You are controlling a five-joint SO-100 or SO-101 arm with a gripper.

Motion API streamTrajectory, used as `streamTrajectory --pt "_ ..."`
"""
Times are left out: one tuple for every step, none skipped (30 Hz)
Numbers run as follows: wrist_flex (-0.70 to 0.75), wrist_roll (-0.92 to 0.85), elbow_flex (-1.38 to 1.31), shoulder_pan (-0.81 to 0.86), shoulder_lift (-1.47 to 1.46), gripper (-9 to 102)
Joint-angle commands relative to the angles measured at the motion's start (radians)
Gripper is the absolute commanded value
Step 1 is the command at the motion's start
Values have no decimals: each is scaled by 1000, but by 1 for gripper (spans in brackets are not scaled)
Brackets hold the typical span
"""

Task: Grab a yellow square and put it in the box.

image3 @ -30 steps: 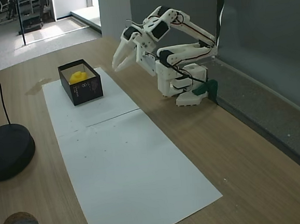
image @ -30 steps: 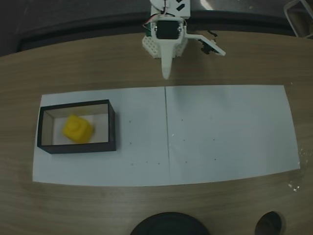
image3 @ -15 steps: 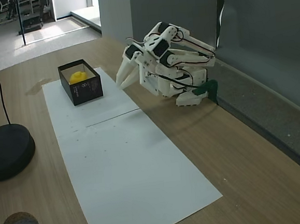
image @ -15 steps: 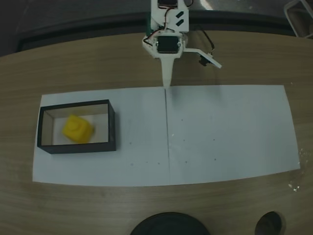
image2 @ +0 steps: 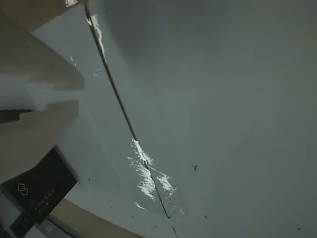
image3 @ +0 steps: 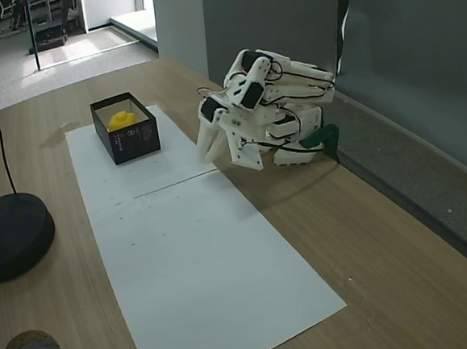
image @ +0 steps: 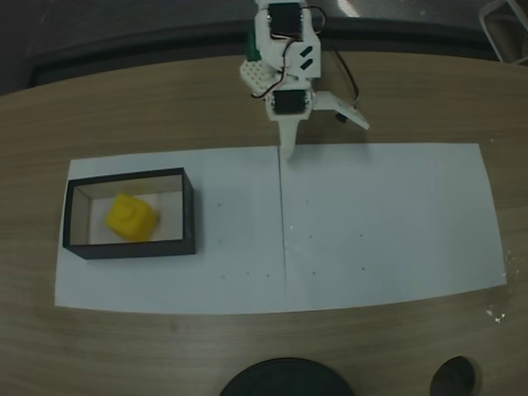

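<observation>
Paper (image: 379,223) covered the middle of the wooden table (image: 165,107) in two white sheets meeting at a seam, and the gripper (image: 290,151) hung folded down over the far end of that seam, fingertips low above the sheet's edge. The yellow square (image: 130,217) sat inside the box (image: 191,216), stud up, resting on the pale floor between the thin black walls; so the placing part of the task looked already done, judging by how things lay. From the jaws the box lay well off to the left in the overhead-like fixed view, and slightly nearer the camera; in the side fixed view the box (image3: 138,139) stood beyond the gripper (image3: 208,150), farther along the paper, with the yellow square (image3: 121,119) showing above its rim. The box's long axis ran along the paper's length. The wrist view showed the pale fingers (image2: 39,74) close together with only a thin gap between them (nothing pinched), and a dark corner of the box (image2: 44,188) at the lower left. The jaws therefore seemed nearly pressed together and empty.

Room for moving was generous: bare paper stretched right of the seam, and the round black lamp base (image3: 12,236) stood well apart at the near table edge. The arm's own base (image3: 299,137) sat tight behind the gripper, so any further fold would have had little slack.
</observation>
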Motion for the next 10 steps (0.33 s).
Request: streamTrajectory --pt "15 12 -58 9 15 0" --pt "15 25 -58 11 15 0" --pt "15 26 -58 12 15 0" --pt "15 26 -58 11 15 0" --pt "15 32 -58 15 15 0" --pt "15 32 -58 15 15 0" --pt "15 32 -58 15 15 0" --pt "15 32 -58 15 15 0" --pt "15 32 -58 15 15 0" --pt "15 32 -58 15 15 0"
